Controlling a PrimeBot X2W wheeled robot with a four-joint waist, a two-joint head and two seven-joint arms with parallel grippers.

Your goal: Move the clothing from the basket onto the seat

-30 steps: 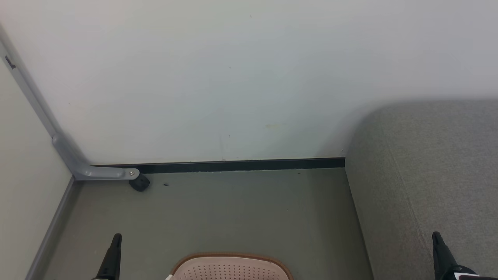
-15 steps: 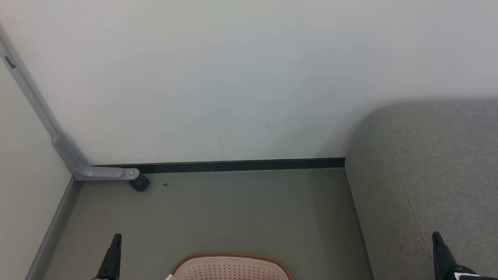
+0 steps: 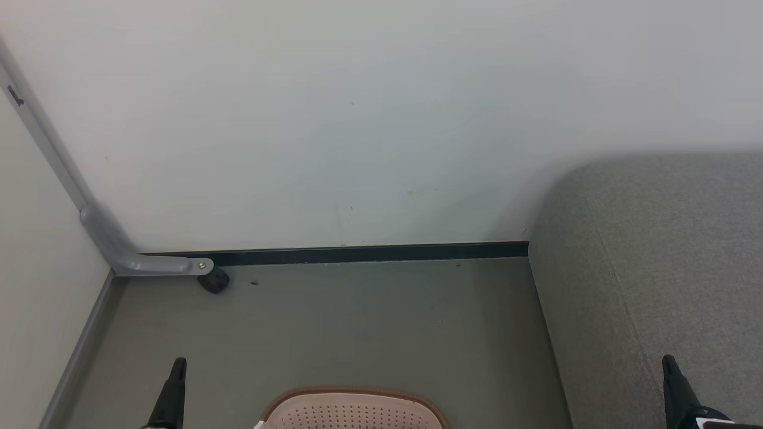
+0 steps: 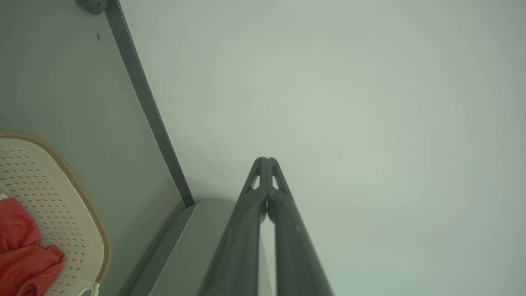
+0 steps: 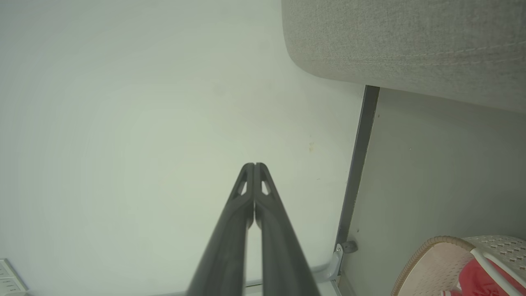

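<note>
Plain indoor room: bare wall (image 3: 357,119), upholstered seat (image 3: 656,250), laundry basket (image 3: 351,412).

The crumpled bright red clothing (image 4: 22,250) lies inside the cream-pink perforated basket (image 3: 351,413) with a brown rim, standing upright on the floor near, but apart from, the large grey fabric seat (image 3: 656,256) with its rounded corner

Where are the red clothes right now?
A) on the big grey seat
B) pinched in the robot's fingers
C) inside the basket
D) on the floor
C: the red clothes lie bunched inside the basket, against its wall full of little holes.
</note>
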